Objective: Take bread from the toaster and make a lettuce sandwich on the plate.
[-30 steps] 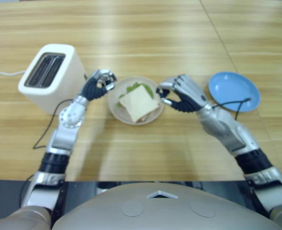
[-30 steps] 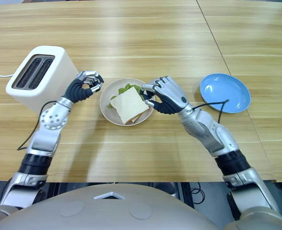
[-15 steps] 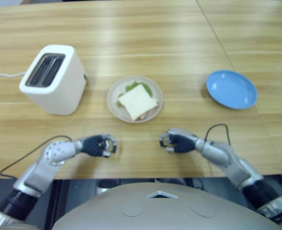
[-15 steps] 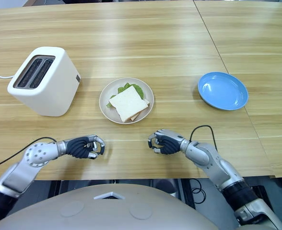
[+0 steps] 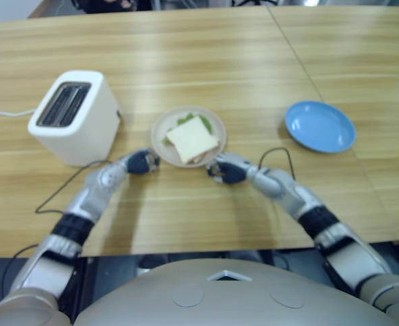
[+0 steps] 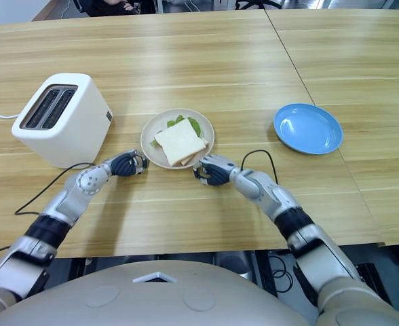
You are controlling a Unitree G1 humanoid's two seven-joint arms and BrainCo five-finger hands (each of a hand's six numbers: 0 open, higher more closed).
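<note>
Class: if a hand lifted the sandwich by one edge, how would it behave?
The sandwich would probably sag: its bread looks thin and soft. The layers sit askew, so they may slide apart. The lettuce poking out at the far side could fall out.

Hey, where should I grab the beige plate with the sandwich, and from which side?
Take the beige plate by its left rim, coming in low from the left. That stretch looks bare, while the sandwich crowds the right and near edges and lettuce pokes out at the far side. The left hand sits curled beside it.
</note>
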